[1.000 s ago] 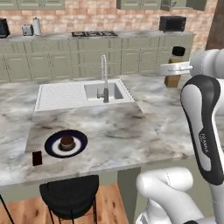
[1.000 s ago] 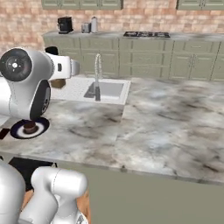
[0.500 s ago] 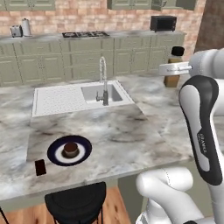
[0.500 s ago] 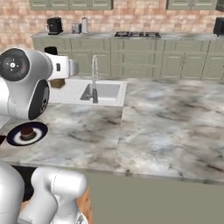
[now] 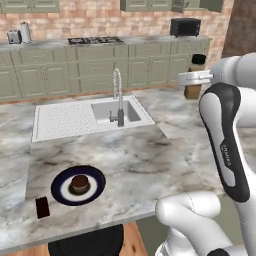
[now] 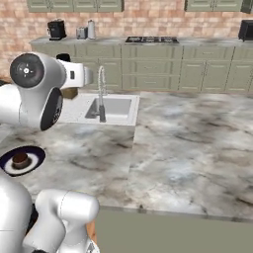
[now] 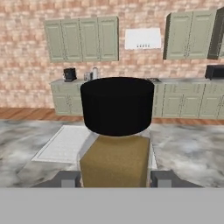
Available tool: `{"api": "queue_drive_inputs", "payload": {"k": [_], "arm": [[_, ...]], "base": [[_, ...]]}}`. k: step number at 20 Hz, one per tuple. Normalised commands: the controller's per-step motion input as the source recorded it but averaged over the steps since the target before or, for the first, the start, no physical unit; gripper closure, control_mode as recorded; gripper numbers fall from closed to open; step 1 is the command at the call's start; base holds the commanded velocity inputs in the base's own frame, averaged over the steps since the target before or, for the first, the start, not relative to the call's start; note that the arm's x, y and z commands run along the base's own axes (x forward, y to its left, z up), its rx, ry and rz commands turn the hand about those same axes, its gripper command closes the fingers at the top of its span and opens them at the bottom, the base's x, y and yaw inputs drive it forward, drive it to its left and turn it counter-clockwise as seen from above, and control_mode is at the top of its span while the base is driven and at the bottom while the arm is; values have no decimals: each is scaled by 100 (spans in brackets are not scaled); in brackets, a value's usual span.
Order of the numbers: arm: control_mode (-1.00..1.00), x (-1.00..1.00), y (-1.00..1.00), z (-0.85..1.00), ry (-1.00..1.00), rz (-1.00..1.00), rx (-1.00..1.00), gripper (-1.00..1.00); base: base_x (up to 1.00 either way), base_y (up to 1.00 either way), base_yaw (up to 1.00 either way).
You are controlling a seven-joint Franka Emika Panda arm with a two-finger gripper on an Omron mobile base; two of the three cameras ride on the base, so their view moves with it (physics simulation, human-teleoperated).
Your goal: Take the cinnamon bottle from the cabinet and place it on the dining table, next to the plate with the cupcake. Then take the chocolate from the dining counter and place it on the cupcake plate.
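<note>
1. A brick-walled kitchen with pale green cabinets runs behind a grey marbled worktop (image 5: pixel 150 150) that carries a white sink (image 5: pixel 85 116) with a tall faucet (image 5: pixel 118 97).
2. The end effector (image 7: pixel 116 178) is clenched on the cinnamon bottle (image 7: pixel 116 135); in the hand view its two grey fingertips (image 7: pixel 65 178) sit against either side of the brown body, near its base.
3. In the left base view the cinnamon bottle hangs in the air at the arm's far end, above the right part of the worktop and to the right of the sink.
4. The bottle stands upright, long axis vertical, black cap on top and brown body below.
5. The cupcake plate (image 5: pixel 78 185), dark blue with a white centre, lies near the worktop's front left edge, well apart from the bottle, with the cupcake (image 5: pixel 79 183) on it.
6. The chocolate (image 5: pixel 42 207), a small dark bar, lies flat just beside the plate, to its lower left.
</note>
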Motion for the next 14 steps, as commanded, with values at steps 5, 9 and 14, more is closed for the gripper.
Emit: {"api": "queue_drive_inputs", "payload": {"k": [5, 9, 14], "arm": [[-100, 75, 3, -66, 0, 12, 0, 100], [-100, 73, 7, -98, 0, 49, 0, 100], [-100, 68, 41, -100, 0, 55, -1, 100]], "base": [[0, 0, 0], [0, 0, 0], [0, 0, 0]]}}
